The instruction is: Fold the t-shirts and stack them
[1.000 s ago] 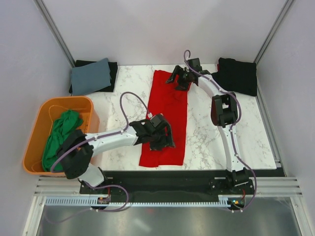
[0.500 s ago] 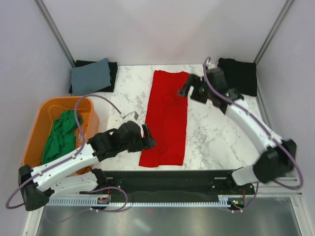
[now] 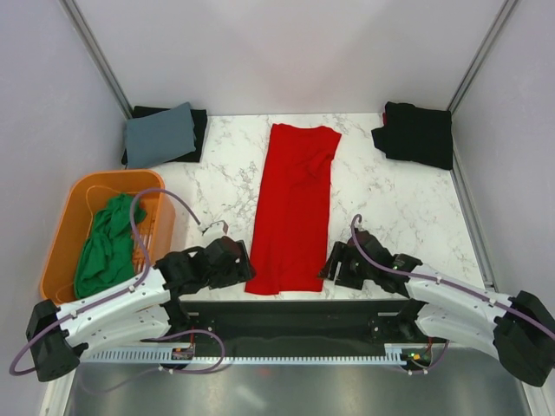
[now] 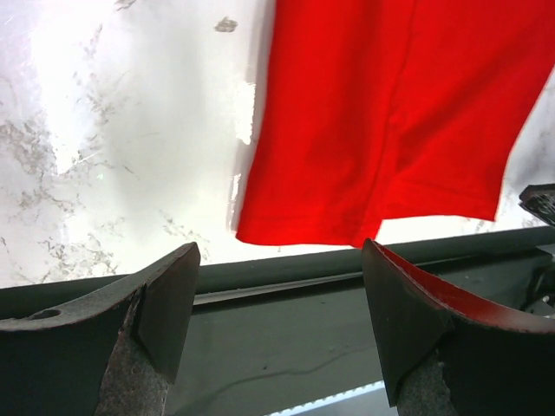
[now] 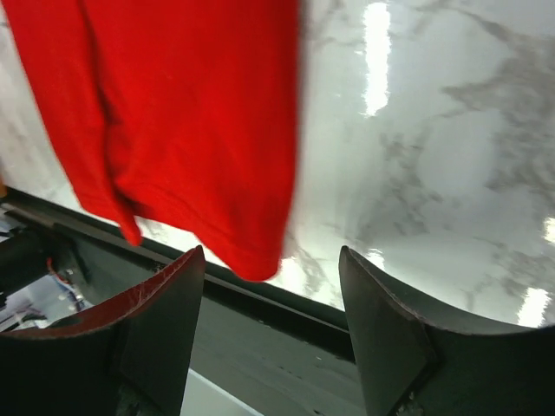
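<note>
Nearest, down at the front lip of the table (image 3: 390,204): left tool (image 4: 277,260), fingers spread wide, nothing between them, only the dark edge strip (image 4: 286,269) and bare marble in the gap. Just beside the near left corner of the red t-shirt (image 3: 293,204); touching or not, impossible to say.

Opposite, at the same depth: right tool (image 5: 270,260), also gaping, gripping nothing, pointed at the shirt's near right corner. Hem in sight just beyond both sets of fingers, not inside either gap.

Between the two tools and running away up the middle of the table: the red t-shirt, laid out flat as a long narrow strip, hem at the near edge, collar end far. Long sides doubled in lengthwise. Sleeve part folded over at the far right end, slightly rumpled there.

Left of the table, about level with the strip's middle: orange tub (image 3: 61,234), with a green t-shirt (image 3: 108,243) crumpled inside, part of it draped toward the tub's far wall.

Farthest back, in the left corner: grey-blue t-shirt (image 3: 160,134), folded, lying on top of black cloth (image 3: 199,126) showing at its edges. In the far right corner, well apart from the red strip: black t-shirt (image 3: 418,134), folded into a thick dark block.
</note>
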Controlling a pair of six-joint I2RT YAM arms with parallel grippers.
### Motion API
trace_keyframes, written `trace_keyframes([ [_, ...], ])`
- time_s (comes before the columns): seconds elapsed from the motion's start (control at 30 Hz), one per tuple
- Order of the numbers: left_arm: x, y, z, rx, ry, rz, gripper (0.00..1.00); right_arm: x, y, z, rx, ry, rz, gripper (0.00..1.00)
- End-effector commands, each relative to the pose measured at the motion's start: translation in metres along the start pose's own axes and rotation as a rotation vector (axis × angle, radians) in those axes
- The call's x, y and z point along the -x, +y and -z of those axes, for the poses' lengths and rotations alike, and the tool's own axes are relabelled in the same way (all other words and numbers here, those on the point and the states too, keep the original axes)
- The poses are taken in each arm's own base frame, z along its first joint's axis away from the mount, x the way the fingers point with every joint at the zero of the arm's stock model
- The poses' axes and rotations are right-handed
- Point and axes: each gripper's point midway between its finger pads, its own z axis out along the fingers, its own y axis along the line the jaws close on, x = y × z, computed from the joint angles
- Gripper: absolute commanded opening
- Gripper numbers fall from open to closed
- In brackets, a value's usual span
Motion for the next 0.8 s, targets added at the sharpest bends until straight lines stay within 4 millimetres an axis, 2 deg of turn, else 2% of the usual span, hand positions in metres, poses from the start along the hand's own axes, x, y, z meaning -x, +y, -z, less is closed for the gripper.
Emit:
trace_keyframes([
  [0.0,0.005,0.008,-0.009,0.039,-0.053,0.071,0.82,0.006,0.037,-0.007,0.140,-0.031,-0.025,0.71],
  [0.13,-0.001,0.014,-0.018,0.048,-0.047,0.077,0.82,-0.005,0.034,-0.017,0.131,-0.006,-0.025,0.64],
  [0.23,-0.007,0.018,-0.023,0.056,-0.033,0.078,0.82,-0.012,0.028,-0.021,0.102,0.004,-0.008,0.55],
  [0.27,-0.007,0.016,-0.025,0.047,-0.034,0.080,0.82,-0.015,0.024,-0.022,0.090,0.012,-0.003,0.49],
  [0.37,-0.012,0.018,-0.031,0.051,-0.020,0.079,0.82,-0.020,0.016,-0.023,0.072,0.014,0.001,0.39],
  [0.47,-0.016,0.015,-0.037,0.040,-0.006,0.076,0.82,-0.024,0.006,-0.023,0.063,0.017,-0.004,0.21],
  [0.53,-0.017,0.012,-0.040,0.033,0.001,0.077,0.81,-0.025,0.005,-0.022,0.073,0.012,-0.007,0.13],
  [0.57,-0.018,0.013,-0.041,0.036,0.003,0.076,0.81,-0.025,0.005,-0.021,0.077,0.011,-0.006,0.07],
  [0.67,-0.024,0.012,-0.049,0.040,0.026,0.073,0.79,-0.023,0.007,-0.017,0.085,-0.001,-0.006,0.00],
  [0.77,-0.028,0.008,-0.054,0.029,0.045,0.071,0.76,-0.023,0.005,-0.016,0.078,0.001,0.003,0.00],
])
